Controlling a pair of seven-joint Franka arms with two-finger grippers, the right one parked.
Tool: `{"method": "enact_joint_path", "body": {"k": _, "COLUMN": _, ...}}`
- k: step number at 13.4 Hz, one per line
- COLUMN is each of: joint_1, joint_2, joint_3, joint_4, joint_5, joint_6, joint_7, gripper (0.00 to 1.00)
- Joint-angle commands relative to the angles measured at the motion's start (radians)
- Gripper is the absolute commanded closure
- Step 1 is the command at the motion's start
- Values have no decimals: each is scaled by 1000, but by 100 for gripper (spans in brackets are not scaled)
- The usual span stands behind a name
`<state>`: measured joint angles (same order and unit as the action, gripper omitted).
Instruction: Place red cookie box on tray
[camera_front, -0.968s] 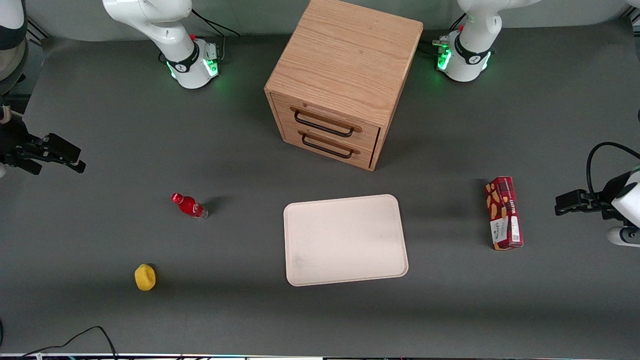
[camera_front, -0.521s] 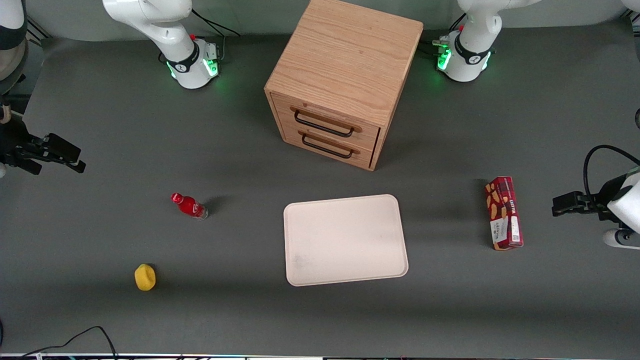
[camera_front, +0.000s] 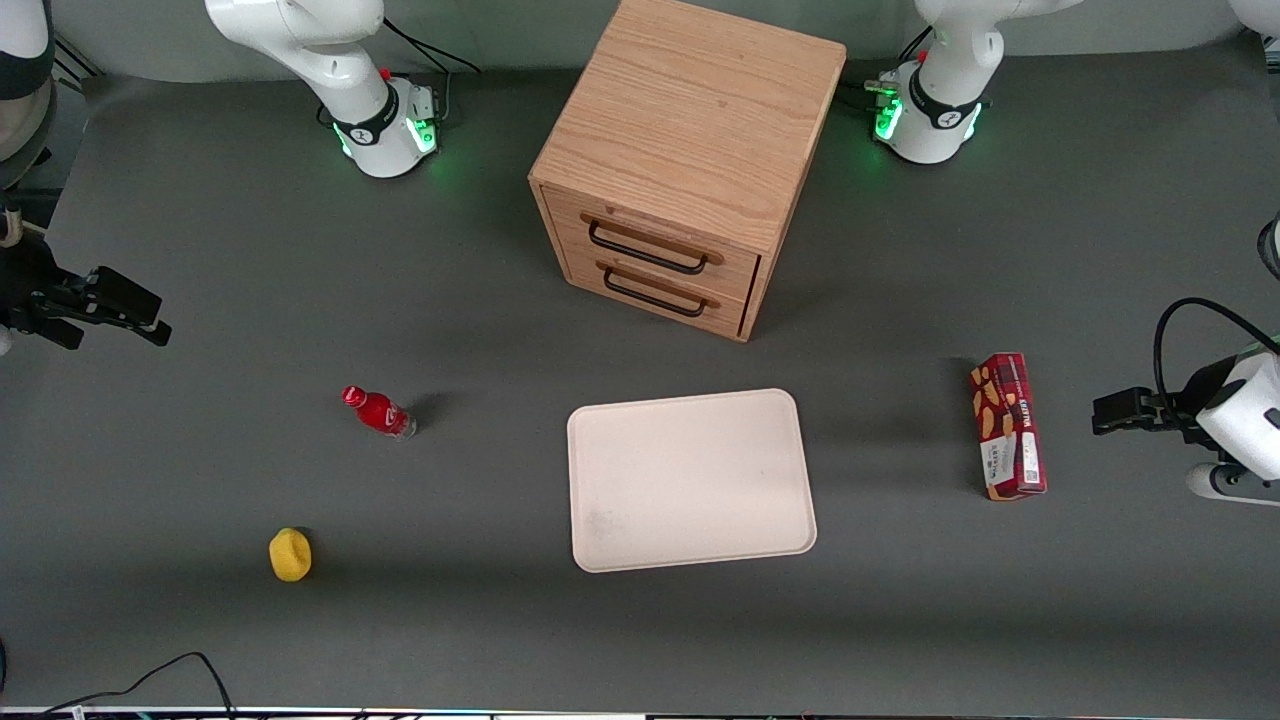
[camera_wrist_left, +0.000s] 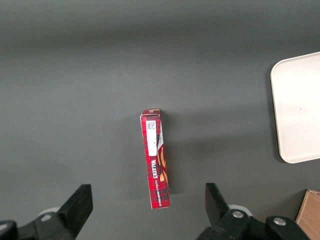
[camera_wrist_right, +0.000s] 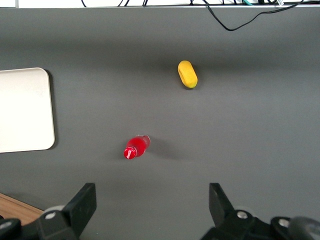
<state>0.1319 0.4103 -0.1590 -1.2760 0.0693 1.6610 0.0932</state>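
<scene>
The red cookie box (camera_front: 1008, 425) lies on the table (camera_front: 200, 250), well apart from the tray (camera_front: 690, 480). The gripper (camera_front: 1098, 418), fingers spread and empty, hovers near the box. Grasp, transfer and placement all remain.

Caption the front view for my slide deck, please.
Open hand beside the red cookie box, tray waiting empty nearby.

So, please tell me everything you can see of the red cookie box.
The red cookie box is a long narrow dark-red carton with biscuit pictures, white lettering and a white label patch. It lies flat on the grey table, apart from the tray, toward the working arm's end. Nothing touches it; the open gripper hovers beside it.
</scene>
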Motion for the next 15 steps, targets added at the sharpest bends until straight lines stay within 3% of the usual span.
{"method": "enact_joint_path", "body": {"k": 1, "joint_1": 5, "joint_2": -7, "joint_3": 4, "joint_4": -17, "joint_5": -3, "joint_6": -3, "joint_7": 0, "gripper": 0}}
{"method": "enact_joint_path", "body": {"k": 15, "joint_1": 0, "joint_2": -13, "joint_3": 6, "joint_4": -71, "joint_5": 3, "joint_6": 20, "joint_7": 0, "gripper": 0}}
